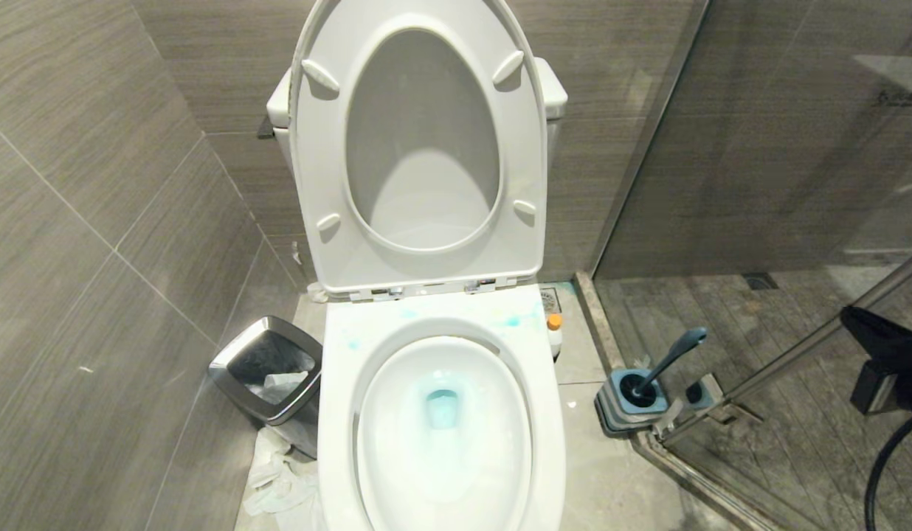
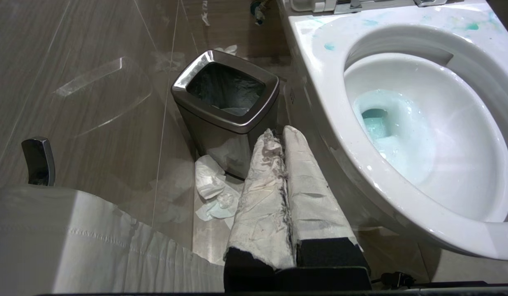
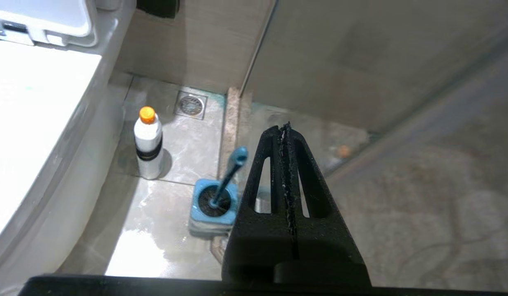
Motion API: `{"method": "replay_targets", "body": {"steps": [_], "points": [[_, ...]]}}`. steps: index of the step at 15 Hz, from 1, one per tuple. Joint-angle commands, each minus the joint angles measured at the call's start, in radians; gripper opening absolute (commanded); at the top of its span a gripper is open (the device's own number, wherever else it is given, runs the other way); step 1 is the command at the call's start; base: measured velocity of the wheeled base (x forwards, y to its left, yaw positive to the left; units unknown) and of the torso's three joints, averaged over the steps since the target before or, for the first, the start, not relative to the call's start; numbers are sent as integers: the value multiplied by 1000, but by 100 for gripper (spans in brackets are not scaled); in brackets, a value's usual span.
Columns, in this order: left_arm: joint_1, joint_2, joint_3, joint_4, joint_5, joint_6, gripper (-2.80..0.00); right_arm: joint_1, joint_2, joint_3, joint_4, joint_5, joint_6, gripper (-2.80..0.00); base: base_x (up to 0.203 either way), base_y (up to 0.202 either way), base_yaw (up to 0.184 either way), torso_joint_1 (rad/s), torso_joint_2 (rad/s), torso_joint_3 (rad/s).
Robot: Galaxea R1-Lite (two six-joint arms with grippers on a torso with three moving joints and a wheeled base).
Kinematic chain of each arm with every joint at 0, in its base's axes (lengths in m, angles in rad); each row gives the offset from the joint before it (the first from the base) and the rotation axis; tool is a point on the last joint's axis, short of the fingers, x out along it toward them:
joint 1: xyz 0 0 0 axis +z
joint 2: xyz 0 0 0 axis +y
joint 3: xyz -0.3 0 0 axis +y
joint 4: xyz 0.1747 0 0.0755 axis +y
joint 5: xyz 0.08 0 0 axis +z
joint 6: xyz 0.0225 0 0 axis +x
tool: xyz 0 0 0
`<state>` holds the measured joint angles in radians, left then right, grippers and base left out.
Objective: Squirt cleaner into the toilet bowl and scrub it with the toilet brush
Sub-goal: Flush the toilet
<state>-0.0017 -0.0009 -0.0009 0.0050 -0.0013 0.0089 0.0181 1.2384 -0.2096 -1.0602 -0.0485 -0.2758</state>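
Note:
The white toilet bowl stands with seat and lid up; blue cleaner tints the water and smears the rim. The toilet brush leans in its square blue holder on the floor to the bowl's right. The same brush shows in the right wrist view, off to one side of my shut, empty right gripper, which hangs above the floor. At the head view's right edge that gripper appears as a dark shape. My left gripper, its fingers wrapped in white, is shut and empty beside the bowl's left flank.
A white bottle with an orange cap stands on the floor between bowl and brush holder, near a floor drain. A chrome-rimmed bin and crumpled tissues sit left of the bowl. A glass shower partition rises on the right.

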Motion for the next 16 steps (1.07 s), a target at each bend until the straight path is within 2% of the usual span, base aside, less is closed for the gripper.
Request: {"method": "replay_targets", "body": {"steps": [1,6,12,14,16], "points": [[0,1,1,0,0,0,-280,0,-220,18,99,-9,-9,-280,0,0,0,0,0,0],[0,1,0,0,0,0,-280,0,-634,23,503,-59,-17,-280,0,0,0,0,0,0],[0,1,1,0,1,-4,-280,-4,-1169,-30,1153,-59,-51,-280,0,0,0,0,0,0],[0,1,1,0,1,-3,-280,-6,-1240,0,1236,-40,-50,-280,0,0,0,0,0,0],[0,1,1,0,1,-3,-280,-7,-1238,120,1137,-34,-20,-280,0,0,0,0,0,0]]}}
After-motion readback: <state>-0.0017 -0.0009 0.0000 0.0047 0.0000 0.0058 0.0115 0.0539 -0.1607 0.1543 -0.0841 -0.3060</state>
